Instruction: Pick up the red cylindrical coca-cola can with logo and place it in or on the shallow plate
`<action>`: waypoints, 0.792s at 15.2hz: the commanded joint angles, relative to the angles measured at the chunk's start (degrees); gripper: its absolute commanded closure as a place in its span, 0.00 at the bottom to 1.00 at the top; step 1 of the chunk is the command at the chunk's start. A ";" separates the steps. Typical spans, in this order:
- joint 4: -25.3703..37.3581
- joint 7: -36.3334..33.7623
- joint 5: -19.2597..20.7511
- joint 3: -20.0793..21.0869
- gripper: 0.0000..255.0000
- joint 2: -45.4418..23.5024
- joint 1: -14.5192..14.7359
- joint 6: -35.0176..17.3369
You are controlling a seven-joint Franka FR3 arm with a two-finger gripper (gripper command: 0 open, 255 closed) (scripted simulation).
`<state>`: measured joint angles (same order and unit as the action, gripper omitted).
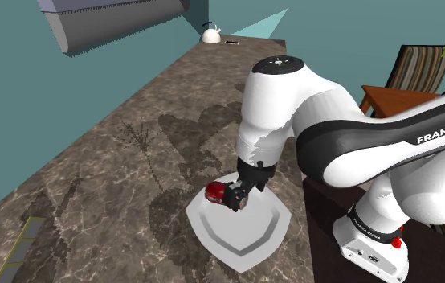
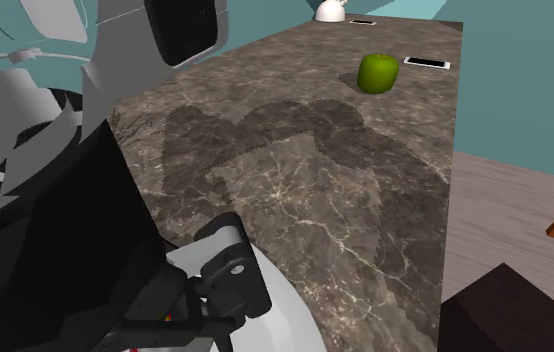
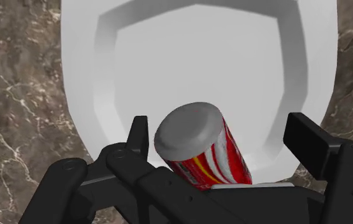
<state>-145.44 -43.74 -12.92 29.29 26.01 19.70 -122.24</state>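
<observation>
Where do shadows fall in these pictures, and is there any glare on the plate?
Shoulder view: the shadow of the arm darkens the marble counter beyond the plate. Second exterior view: a broad soft shadow crosses the counter, ending near the green apple. Wrist view: the plate shows no glare, only grey shading.

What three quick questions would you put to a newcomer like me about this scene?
1. True or false: the gripper has its fingers clasped tight on the red can.
2. Which fruit sits on the dark veined counter? A. green apple B. banana C. orange
3. Fill in: the can is above the white ___.
Key: 1 false, the fingers stand apart, with a gap between one of them and the can; 2 A; 3 plate.
</observation>
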 commanded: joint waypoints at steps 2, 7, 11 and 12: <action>2.59 0.20 0.06 -0.94 0.00 1.86 0.16 4.41; 5.14 0.30 0.27 -1.74 0.00 3.11 0.19 8.19; 5.14 0.30 0.27 -1.74 0.00 3.11 0.19 8.19; 5.14 0.30 0.27 -1.74 0.00 3.11 0.19 8.19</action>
